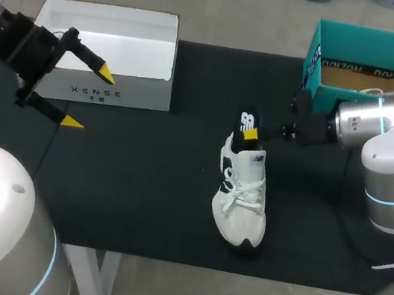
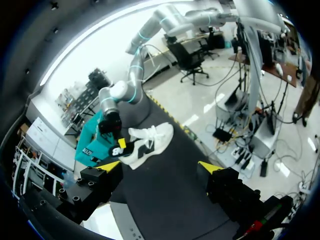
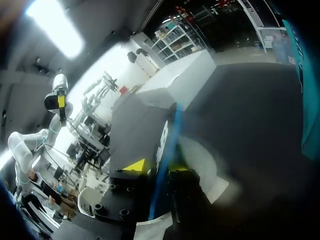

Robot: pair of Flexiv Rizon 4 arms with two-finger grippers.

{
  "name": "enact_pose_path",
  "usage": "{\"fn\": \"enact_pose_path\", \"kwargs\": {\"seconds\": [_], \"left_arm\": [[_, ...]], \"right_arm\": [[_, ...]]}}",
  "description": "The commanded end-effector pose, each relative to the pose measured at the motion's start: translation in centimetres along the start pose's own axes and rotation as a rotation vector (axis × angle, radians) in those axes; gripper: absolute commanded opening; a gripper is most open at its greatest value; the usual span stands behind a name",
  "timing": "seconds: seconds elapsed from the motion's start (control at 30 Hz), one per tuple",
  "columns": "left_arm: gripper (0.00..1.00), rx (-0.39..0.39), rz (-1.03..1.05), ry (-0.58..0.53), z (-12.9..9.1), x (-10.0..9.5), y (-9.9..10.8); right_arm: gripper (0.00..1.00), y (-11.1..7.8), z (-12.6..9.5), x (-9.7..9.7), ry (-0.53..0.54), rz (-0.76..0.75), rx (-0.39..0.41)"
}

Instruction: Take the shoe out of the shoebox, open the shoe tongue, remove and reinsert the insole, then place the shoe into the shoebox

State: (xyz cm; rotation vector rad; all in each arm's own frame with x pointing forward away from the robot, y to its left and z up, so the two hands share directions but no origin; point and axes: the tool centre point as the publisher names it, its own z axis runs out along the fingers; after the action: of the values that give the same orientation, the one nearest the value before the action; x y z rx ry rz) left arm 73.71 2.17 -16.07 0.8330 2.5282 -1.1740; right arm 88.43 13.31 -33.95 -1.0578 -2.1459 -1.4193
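A white sneaker (image 1: pixel 244 193) lies on the black mat (image 1: pixel 145 184), toe toward the front edge. A black insole (image 1: pixel 248 120) stands up out of its heel opening. My right gripper (image 1: pixel 252 132) comes in from the right and is shut on the insole's upper end. In the right wrist view the insole (image 3: pixel 162 145) runs edge-on between the yellow tips of the right gripper (image 3: pixel 156 166), with the sneaker (image 3: pixel 200 160) blurred just ahead. My left gripper (image 1: pixel 90 97) hangs open and empty at the far left, well away from the sneaker (image 2: pixel 150 142). The teal shoebox (image 1: pixel 377 64) stands at the back right.
A white box (image 1: pixel 110 34) with its top open stands at the back left, right behind my left gripper (image 2: pixel 161 166). The teal shoebox (image 2: pixel 90 142) shows brown paper inside. Bare mat stretches between the white box and the sneaker.
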Motion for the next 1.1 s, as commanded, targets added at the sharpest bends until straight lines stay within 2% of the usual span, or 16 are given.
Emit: {"fn": "enact_pose_path", "kwargs": {"seconds": [0.03, 0.3, 0.63, 0.87, 0.93, 1.0, 1.03, 1.07, 1.1], "left_arm": [[1.0, -0.002, 0.0, 0.004, -0.1, 0.0, 0.0], [1.0, -0.002, 0.0, 0.004, -0.1, 0.0, 0.0], [1.0, -0.002, 0.0, 0.004, -0.1, 0.0, 0.0], [1.0, -0.002, 0.0, 0.004, -0.1, 0.0, 0.0], [1.0, -0.002, 0.0, 0.004, -0.1, 0.0, 0.0], [1.0, -0.002, 0.0, 0.004, -0.1, 0.0, 0.0], [1.0, -0.002, 0.0, 0.004, -0.1, 0.0, 0.0], [1.0, -0.002, 0.0, 0.004, -0.1, 0.0, 0.0], [1.0, -0.002, 0.0, 0.004, -0.1, 0.0, 0.0]], "right_arm": [[0.0, -0.2, 0.0, -0.1, -0.002, 0.006, -0.006], [0.0, -1.0, -0.4, -0.1, -0.006, 0.018, -0.004], [0.0, -4.8, 0.1, 1.0, 0.027, 0.065, 0.031], [0.0, -5.9, 0.3, 0.8, 0.019, 0.093, 0.038], [0.45, -5.3, 0.1, 0.9, 0.014, 0.088, 0.029], [0.76, -4.4, -0.1, 1.1, 0.009, 0.073, 0.021], [0.85, -4.0, -0.1, 1.1, 0.005, 0.065, 0.017], [0.9, -3.5, -0.2, 1.1, 0.002, 0.056, 0.014], [0.9, -3.1, -0.2, 1.1, -0.001, 0.051, 0.012]]}}
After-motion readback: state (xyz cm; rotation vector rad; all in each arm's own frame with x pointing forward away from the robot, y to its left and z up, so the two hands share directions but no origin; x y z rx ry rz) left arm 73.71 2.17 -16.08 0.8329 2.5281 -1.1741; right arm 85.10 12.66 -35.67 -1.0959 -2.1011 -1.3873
